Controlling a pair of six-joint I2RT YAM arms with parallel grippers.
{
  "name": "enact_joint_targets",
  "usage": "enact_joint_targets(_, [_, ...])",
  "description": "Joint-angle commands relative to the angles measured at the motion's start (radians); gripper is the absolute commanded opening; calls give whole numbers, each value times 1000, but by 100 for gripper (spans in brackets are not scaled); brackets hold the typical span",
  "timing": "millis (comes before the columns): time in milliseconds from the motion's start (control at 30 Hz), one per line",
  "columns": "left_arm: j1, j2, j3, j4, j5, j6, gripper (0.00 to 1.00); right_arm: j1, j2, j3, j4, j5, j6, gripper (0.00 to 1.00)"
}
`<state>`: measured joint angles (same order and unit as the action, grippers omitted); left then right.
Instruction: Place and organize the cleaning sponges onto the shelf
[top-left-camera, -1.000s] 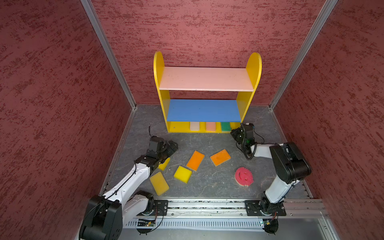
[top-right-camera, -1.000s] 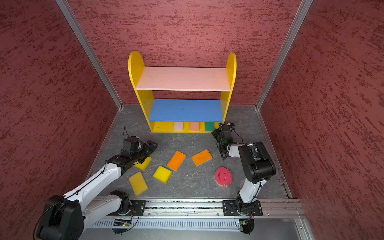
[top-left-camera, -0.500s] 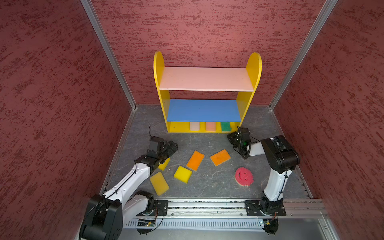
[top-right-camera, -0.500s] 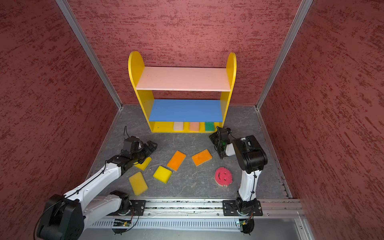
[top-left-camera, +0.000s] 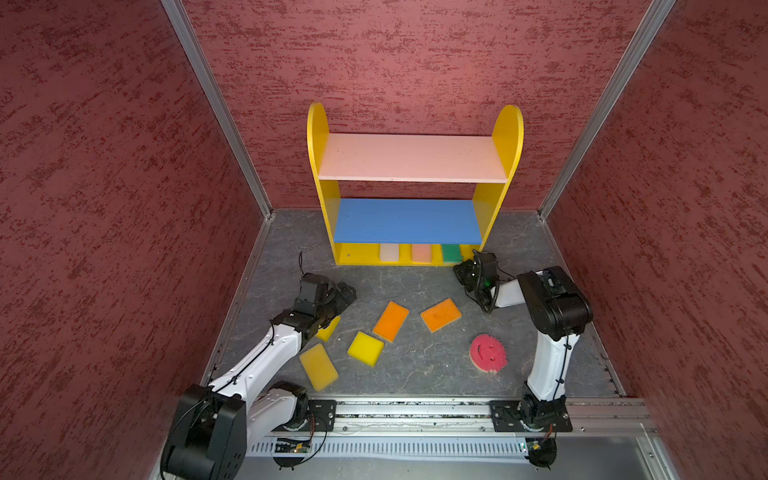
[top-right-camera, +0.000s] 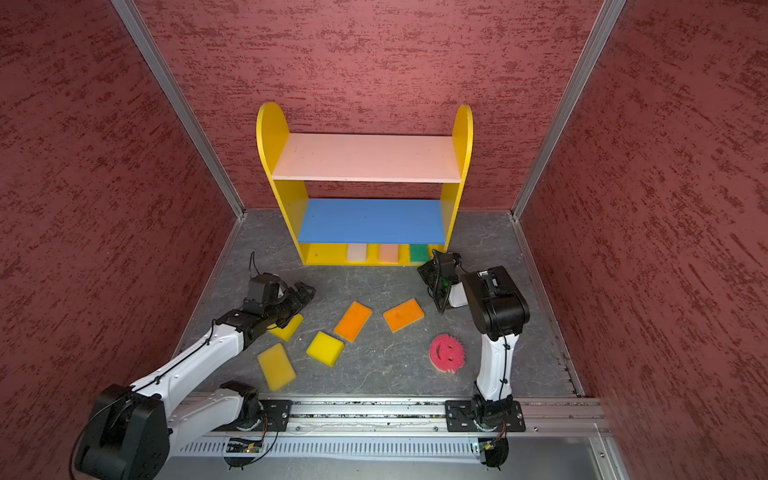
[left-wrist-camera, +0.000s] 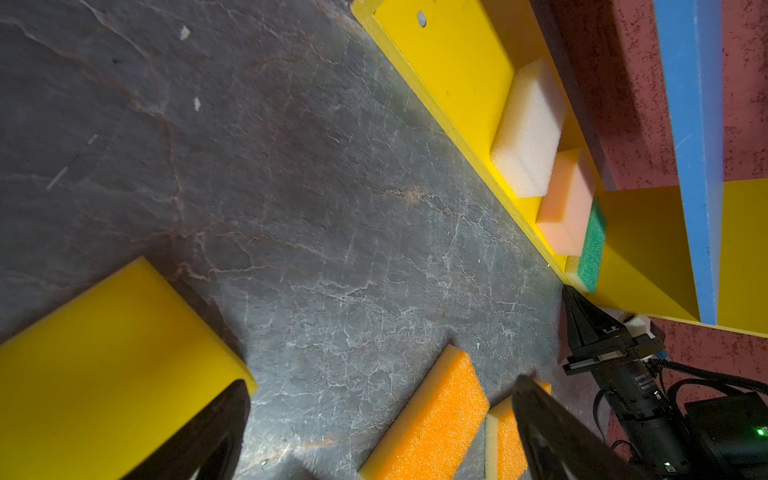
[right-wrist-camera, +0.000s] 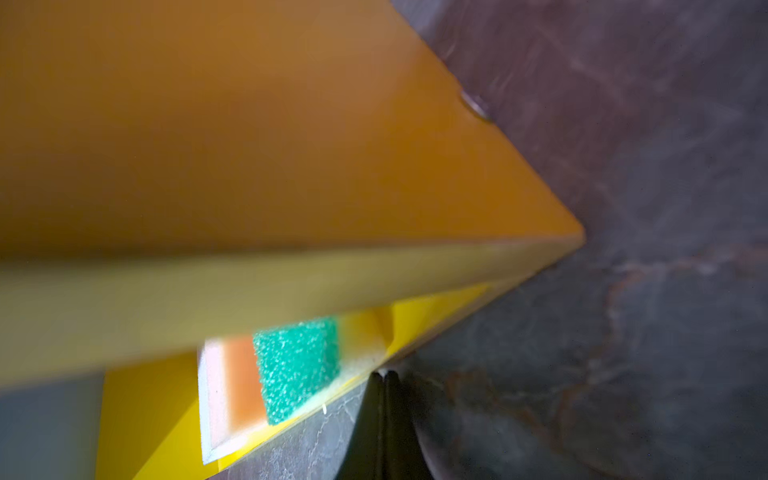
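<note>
Red textured walls (top-left-camera: 104, 208) box in a grey stone-look worktop (top-left-camera: 415, 374). We see the shelf (top-left-camera: 318, 137) standing at the middle of the worktop's back edge. Three sponges sit in a row from just left of the middle towards the right end of its yellow bottom board: cream sponge (top-left-camera: 389, 252), peach sponge (top-left-camera: 422, 252) and green sponge (top-left-camera: 451, 252), with green nearest the right side panel.

Six more lie loose on the worktop. Mid-worktop we have the left orange sponge (top-left-camera: 390, 321) and the right orange sponge (top-left-camera: 440, 314), apart from each other. Toward the front-left corner are the square yellow sponge (top-left-camera: 365, 348) and the front yellow sponge (top-left-camera: 318, 366). The left yellow sponge (top-left-camera: 331, 327) is partly hidden under the left arm. The pink smiley sponge (top-left-camera: 488, 353) is near the front-right, just beside the right arm.

The left fingers (top-left-camera: 345, 293) are spread wide and hold nothing. In the left wrist view one finger sits right by the left yellow sponge, and we cannot tell if they touch.

The right fingers (right-wrist-camera: 384, 395) are pressed together with nothing between them. Their tip is at the bottom board's front edge, just beside the green sponge.
</note>
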<state>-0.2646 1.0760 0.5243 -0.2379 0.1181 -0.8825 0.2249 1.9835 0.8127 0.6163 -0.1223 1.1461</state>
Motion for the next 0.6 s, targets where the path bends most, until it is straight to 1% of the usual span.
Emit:
enact_joint_targets(0, [-1,10,13,14,-4,10,98,-1,19,34,36,24,19,0])
enact_joint_targets(567, [-1,15,23,13,0,10,98,-1,15,59,46,16,23,0])
